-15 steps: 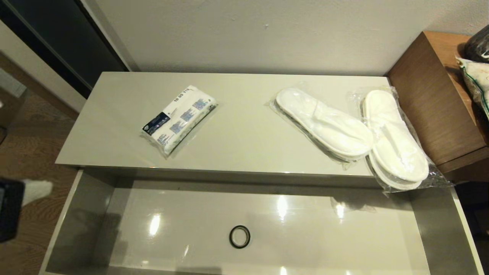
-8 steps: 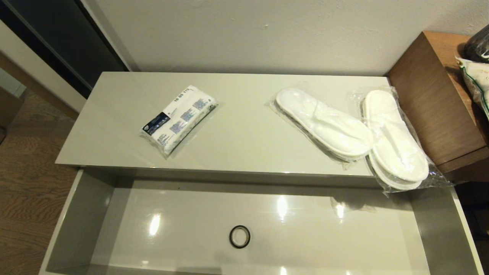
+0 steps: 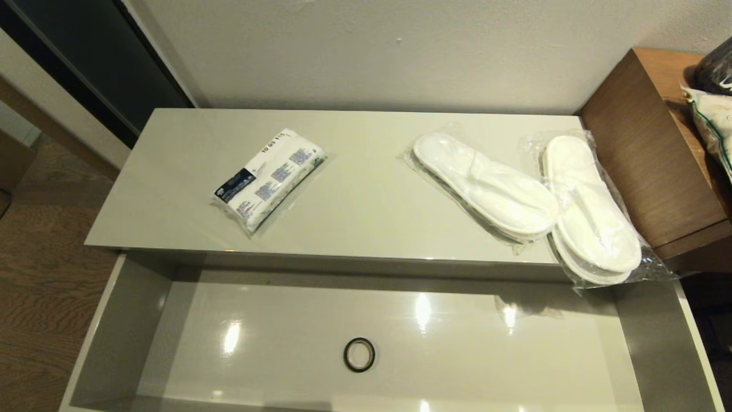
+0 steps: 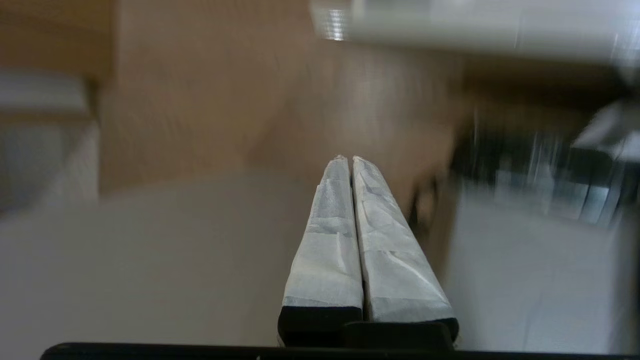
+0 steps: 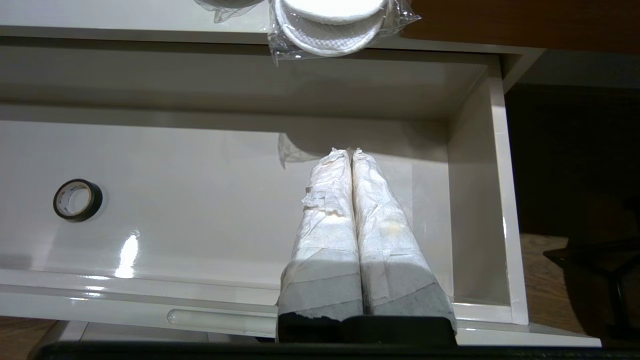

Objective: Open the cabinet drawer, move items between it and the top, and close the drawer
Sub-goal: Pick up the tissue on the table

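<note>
The cabinet drawer [image 3: 108, 337] stands pulled open below the cream-beige top [image 3: 366, 217]. On the top lie a flat white packet [image 3: 266, 178] with blue-black print at the left and two bagged pairs of white slippers [image 3: 486, 186] [image 3: 592, 214] at the right; the rightmost pair overhangs the front edge [image 5: 325, 25]. Neither arm shows in the head view. My left gripper [image 4: 348, 159] is shut and empty, out over the wooden floor beside the cabinet. My right gripper [image 5: 350, 150] is shut and empty, hanging over the drawer's [image 5: 480, 200] right end.
A small black ring [image 3: 359, 354] [image 5: 77, 200] lies in the middle of the drawer floor. A taller brown wooden desk [image 3: 646, 154] with bagged things on it abuts the cabinet's right end. A wall runs behind; wooden floor [image 3: 40, 246] lies to the left.
The left arm, seen a second ago at the head view's left edge beside the drawer, has swung out of that view. Packet, slippers, ring and drawer have not moved.
</note>
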### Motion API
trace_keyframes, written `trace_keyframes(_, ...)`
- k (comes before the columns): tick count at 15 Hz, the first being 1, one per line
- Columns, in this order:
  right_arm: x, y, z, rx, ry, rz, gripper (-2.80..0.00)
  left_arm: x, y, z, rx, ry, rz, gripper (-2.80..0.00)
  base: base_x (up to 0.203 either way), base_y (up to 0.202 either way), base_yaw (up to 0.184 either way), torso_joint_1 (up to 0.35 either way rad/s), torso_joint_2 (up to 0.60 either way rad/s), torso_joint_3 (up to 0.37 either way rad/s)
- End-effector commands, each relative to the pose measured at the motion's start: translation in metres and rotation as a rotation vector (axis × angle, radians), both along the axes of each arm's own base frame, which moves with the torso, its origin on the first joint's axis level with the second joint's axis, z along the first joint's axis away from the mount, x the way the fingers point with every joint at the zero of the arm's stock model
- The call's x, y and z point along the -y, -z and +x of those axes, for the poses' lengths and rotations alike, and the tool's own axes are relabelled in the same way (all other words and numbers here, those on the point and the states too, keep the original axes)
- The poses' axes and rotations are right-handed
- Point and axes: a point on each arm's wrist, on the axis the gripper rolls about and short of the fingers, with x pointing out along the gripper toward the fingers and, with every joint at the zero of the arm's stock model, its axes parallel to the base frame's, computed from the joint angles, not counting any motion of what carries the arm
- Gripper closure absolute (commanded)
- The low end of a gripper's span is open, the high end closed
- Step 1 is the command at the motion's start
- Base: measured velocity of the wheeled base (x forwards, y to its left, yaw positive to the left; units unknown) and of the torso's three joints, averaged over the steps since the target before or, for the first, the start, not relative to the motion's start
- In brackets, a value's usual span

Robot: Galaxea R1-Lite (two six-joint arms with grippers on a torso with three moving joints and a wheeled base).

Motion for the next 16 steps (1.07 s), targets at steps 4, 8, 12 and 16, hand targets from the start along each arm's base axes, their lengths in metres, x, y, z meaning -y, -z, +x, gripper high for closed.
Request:
trace_keyframes(4,0.000,0.000,0.000,0.001,-0.001,-0.001,0.00,0.007,0.029,0.035,0.039,0.166,-0.108,0.00,0.000,0.000,0.000,0.000,0.00,0.000)
trace_keyframes(8,0.000,0.000,0.000,0.002,-0.001,-0.001,0.00,0.009,0.052,0.106,0.305,0.178,-0.189,0.00,0.000,0.000,0.000,0.000,0.00,0.000)
trace_keyframes(12,0.000,0.000,0.000,0.000,-0.001,-0.001,0.00,0.012,0.073,0.137,0.506,0.331,-0.234,0.00,0.000,0.000,0.000,0.000,0.00,0.000)
trace_keyframes(16,0.000,0.000,0.000,0.002,-0.001,-0.001,0.00,0.013,0.080,0.140,0.471,0.375,-0.132,0.00,0.000,0.000,0.000,0.000,0.00,0.000)
